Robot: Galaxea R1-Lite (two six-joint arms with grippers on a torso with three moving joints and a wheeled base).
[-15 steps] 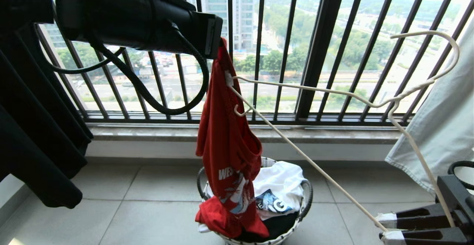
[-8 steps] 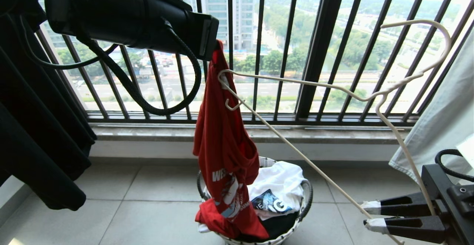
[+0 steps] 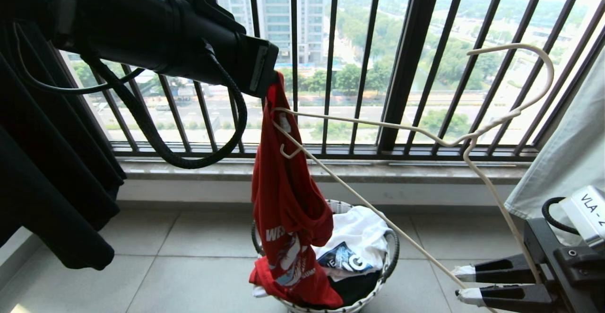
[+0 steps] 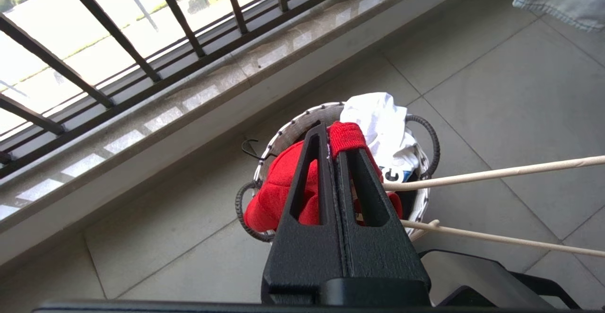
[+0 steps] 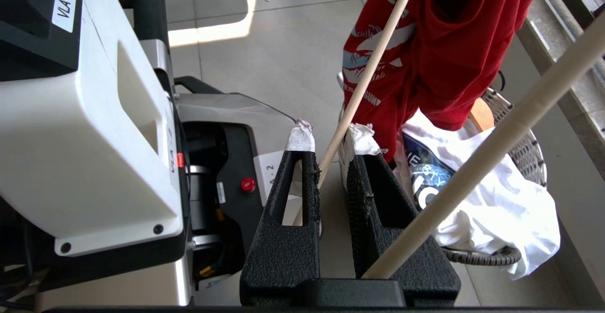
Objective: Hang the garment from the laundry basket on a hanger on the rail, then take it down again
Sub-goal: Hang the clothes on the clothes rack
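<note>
The hanger [image 3: 416, 131] has slid leftward, pinched by the right end effector [image 3: 461, 283]; left end effector [image 4: 336, 138] clamps the garment [image 3: 283, 199].

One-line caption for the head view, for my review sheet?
Left gripper holds the red T-shirt above the laundry basket while the right gripper feeds the off-white hanger toward it.

Garment [image 3: 286, 199]: we see red cloth with a white and pale blue chest print and white letters.
Hanger [image 3: 406, 128]: we note off-white, plain rods.
Laundry basket [image 3: 390, 256]: whitish-grey weave, dark rim and handles.
White garment [image 3: 361, 232]: we make out white cloth with a dark blue and white print.
Left tool [image 4: 336, 161]: textured black.
Right tool [image 5: 328, 145]: we see black fingers with white taped tips.
Floor [image 3: 189, 256]: pale grey tiles.
Railing [image 3: 406, 57]: dark bars.
</note>
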